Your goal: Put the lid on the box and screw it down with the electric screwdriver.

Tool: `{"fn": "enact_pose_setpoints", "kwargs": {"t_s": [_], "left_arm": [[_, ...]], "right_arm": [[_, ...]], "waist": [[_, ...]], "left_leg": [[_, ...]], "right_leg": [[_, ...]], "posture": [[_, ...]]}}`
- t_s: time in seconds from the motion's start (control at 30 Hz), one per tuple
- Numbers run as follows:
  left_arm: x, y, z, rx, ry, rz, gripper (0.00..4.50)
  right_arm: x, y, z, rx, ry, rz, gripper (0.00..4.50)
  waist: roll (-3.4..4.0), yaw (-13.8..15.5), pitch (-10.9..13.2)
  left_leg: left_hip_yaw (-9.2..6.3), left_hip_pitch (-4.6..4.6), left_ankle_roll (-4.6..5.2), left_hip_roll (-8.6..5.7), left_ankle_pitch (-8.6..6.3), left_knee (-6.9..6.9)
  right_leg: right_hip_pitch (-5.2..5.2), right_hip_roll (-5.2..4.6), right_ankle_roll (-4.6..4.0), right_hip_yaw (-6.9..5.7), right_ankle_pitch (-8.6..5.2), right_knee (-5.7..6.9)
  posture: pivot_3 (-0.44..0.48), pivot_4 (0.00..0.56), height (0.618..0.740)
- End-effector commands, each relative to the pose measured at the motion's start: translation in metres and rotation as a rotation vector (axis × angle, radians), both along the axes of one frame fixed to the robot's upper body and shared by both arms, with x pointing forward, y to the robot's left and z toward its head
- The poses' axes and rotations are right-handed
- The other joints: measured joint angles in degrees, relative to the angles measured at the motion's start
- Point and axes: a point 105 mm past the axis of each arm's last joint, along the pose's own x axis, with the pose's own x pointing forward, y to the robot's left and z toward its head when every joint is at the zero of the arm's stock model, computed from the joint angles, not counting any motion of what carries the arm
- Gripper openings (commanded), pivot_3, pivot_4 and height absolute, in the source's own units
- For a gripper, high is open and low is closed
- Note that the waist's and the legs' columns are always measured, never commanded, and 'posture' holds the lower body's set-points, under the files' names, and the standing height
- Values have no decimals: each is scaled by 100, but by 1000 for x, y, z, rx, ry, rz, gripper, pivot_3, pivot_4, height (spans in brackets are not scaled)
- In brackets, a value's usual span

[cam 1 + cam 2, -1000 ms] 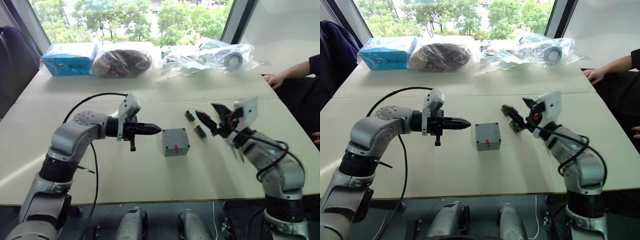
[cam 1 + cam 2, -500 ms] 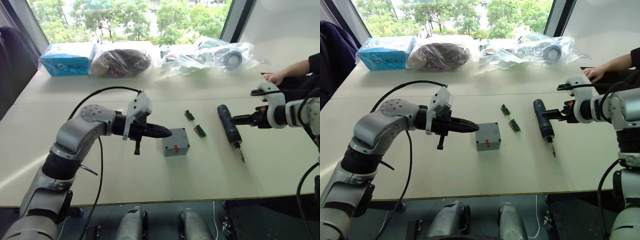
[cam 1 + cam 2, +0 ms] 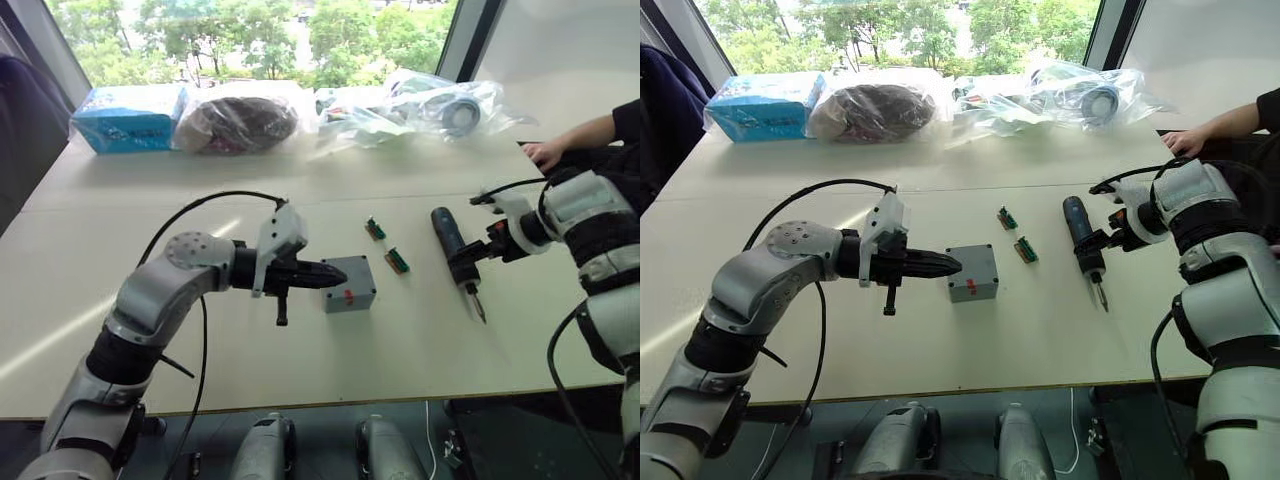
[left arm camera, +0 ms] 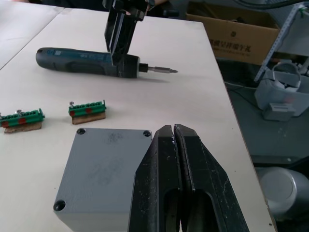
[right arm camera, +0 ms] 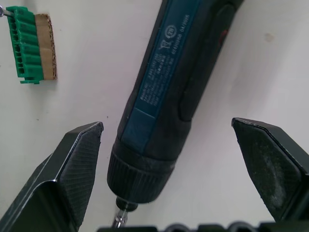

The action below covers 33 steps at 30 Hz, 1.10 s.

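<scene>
Nearest me, my left gripper [image 4: 176, 145] has its two black fingers pressed together with nothing between them, tips right at the left edge of the box [image 3: 349, 284]. The lid [image 4: 108, 166] already sits on top of it, grey and flush as far as I can tell, with screw holes at three corners that I can see and the fourth hidden behind my fingers. I can't tell if any screws are in yet.

Over on my right, the right gripper [image 5: 169, 145] is spread wide open and straddling the electric screwdriver [image 3: 1081, 237], which lies flat on the table [image 3: 300, 350], well apart from the box, bit pointing toward me. Neither finger looks to be touching it yet.

What worries me: the fingers sit around the collar end near the bit, so when I close, the round body could roll or pivot out, or I end up holding it too far forward to aim. Also my left fingertips at the box edge could shove it and shift the lid if I nudge that arm.

Count: one box, one lid, one screwdriver, two small green terminal blocks [image 3: 399, 262] between box and driver. At the far edge are a blue carton [image 3: 128, 116] and some plastic-bagged parts [image 3: 240, 118], and a person's hand [image 3: 545, 153] rests on the far right corner.
</scene>
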Motion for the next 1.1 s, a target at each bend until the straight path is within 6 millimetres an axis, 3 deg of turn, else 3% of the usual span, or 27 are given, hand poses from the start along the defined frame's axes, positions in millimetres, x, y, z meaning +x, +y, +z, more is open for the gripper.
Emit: {"fn": "enact_pose_setpoints", "kwargs": {"t_s": [0.03,0.07,0.17,0.37,0.47,0.57,0.7,0.77,0.83,0.87,0.93,1.1], "left_arm": [[-4,4,10,-12,-46,21,0],[-4,5,9,-11,-44,27,0],[-4,7,9,-11,-38,44,0],[1,13,7,-7,-23,76,0],[7,17,3,1,-6,90,0],[10,21,0,17,2,91,0],[19,30,-2,42,0,104,0],[22,31,0,50,-5,95,0],[24,31,0,51,-6,84,0],[25,28,-1,56,-5,71,0],[27,25,-2,62,-4,52,0],[37,12,-2,65,-14,23,0]], "right_arm": [[3,0,3,-12,1,13,4489],[3,1,0,-15,14,16,4489],[-2,1,-11,-28,62,36,3895],[-6,5,-21,-25,109,41,1886],[1,3,-12,-4,46,-12,1787],[11,-3,8,10,-64,-65,1787],[31,-11,63,41,-345,-103,1787],[37,6,104,169,-596,-42,1787],[33,18,129,250,-777,-9,1787],[25,40,149,345,-963,42,1787],[1,57,170,472,-1187,42,1787],[-45,108,162,777,-1293,41,1787]], "waist": [[0,1,0],[0,1,0],[0,0,0],[0,-9,0],[0,-3,0],[2,-9,1],[34,-1,27],[53,11,49],[54,1,56],[51,0,55],[48,-16,54],[51,35,56]], "left_leg": [[0,0,0,0,0,0],[-1,0,0,0,0,0],[-4,2,-1,0,1,1],[-8,5,-2,0,0,2],[-10,6,-2,1,1,2],[-8,6,-5,0,2,2],[-4,3,-6,-1,3,2],[-3,-3,-6,-2,3,1],[-1,-7,-6,-1,3,-3],[1,-7,-6,0,3,-3],[-6,-5,-5,10,3,-2],[-17,-6,-14,20,8,-2]], "right_leg": [[0,0,0,0,0,1],[0,0,0,0,0,2],[4,1,0,-1,0,2],[7,5,0,-2,0,3],[10,5,0,-3,0,4],[8,5,-1,-2,1,3],[2,4,-1,0,1,5],[-5,3,0,0,1,6],[-11,3,8,1,4,10],[-13,5,11,2,5,10],[-10,23,10,1,4,7],[-14,30,8,0,4,23]], "posture": [[0,150,740],[0,150,740],[0,150,740],[0,150,740],[0,150,740],[0,150,740],[0,150,740],[0,150,740],[0,150,740],[0,150,740],[0,150,740],[0,150,740]]}}
